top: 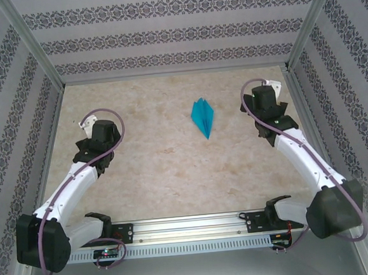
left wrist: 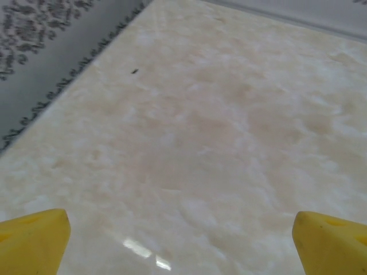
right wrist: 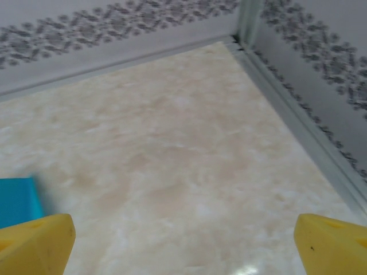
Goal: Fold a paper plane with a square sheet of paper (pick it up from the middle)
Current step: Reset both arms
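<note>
Marbled tabletop (top: pixel 174 170), creased teal paper plane (top: pixel 203 115)

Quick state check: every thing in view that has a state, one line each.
paper plane: folded into a pointed dart, lying on the table, not held.
left tool: open, empty, above bare table.
right tool: open, empty, plane off to its side, not between the fingers.

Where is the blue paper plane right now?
In the top view the paper plane lies on the table, right of the middle, nearer the right gripper than the left gripper, held by neither.
</note>
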`<state>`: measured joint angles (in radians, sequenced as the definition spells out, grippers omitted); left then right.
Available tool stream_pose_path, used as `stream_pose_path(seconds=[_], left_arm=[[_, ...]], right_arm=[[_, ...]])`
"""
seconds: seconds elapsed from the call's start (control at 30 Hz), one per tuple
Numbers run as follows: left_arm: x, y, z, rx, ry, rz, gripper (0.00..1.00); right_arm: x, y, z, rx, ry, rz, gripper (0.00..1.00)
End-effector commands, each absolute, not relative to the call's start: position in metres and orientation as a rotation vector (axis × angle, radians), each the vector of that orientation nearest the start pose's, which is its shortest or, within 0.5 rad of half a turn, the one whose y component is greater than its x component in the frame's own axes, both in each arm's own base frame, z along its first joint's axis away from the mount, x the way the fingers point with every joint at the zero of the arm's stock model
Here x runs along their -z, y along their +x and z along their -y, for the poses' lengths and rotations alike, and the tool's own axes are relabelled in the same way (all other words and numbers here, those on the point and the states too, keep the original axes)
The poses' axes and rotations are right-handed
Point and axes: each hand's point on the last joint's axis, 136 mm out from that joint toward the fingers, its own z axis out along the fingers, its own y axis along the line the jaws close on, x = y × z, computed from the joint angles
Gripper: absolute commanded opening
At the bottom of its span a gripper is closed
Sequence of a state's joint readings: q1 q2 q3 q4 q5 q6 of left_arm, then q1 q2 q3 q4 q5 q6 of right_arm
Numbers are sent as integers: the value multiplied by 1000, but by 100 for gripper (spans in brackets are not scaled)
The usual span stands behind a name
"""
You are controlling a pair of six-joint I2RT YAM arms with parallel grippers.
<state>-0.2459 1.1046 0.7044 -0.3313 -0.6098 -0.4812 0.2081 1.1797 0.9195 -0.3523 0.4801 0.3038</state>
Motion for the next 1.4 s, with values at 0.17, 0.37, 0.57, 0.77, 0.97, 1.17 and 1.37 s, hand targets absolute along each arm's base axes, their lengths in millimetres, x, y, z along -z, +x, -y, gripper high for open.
stream_pose_path(seconds=[0.17,0.37,0.57,0.77,0.97,1.17,1.37], left_arm=[[-150,332,-65,-393,-522,-2008,100],[-139,352,-49,-291,-329,-1925,100],[-135,368,-23,-180,-125,-1868,100],[-136,377,-8,-86,-66,-1822,100],[-123,391,-7,-65,-95,-1818,100],[-107,398,-3,-62,-69,-1831,100],[-106,402,-1,-98,-65,-1852,100]], right_arm=[[-197,354,56,427,379,-1858,98],[-160,364,63,417,362,-1878,98],[-146,387,47,335,253,-1853,98],[-136,401,37,238,201,-1809,98],[-128,398,28,173,136,-1787,98],[-127,398,27,169,131,-1791,98],[-126,399,29,160,141,-1800,98]])
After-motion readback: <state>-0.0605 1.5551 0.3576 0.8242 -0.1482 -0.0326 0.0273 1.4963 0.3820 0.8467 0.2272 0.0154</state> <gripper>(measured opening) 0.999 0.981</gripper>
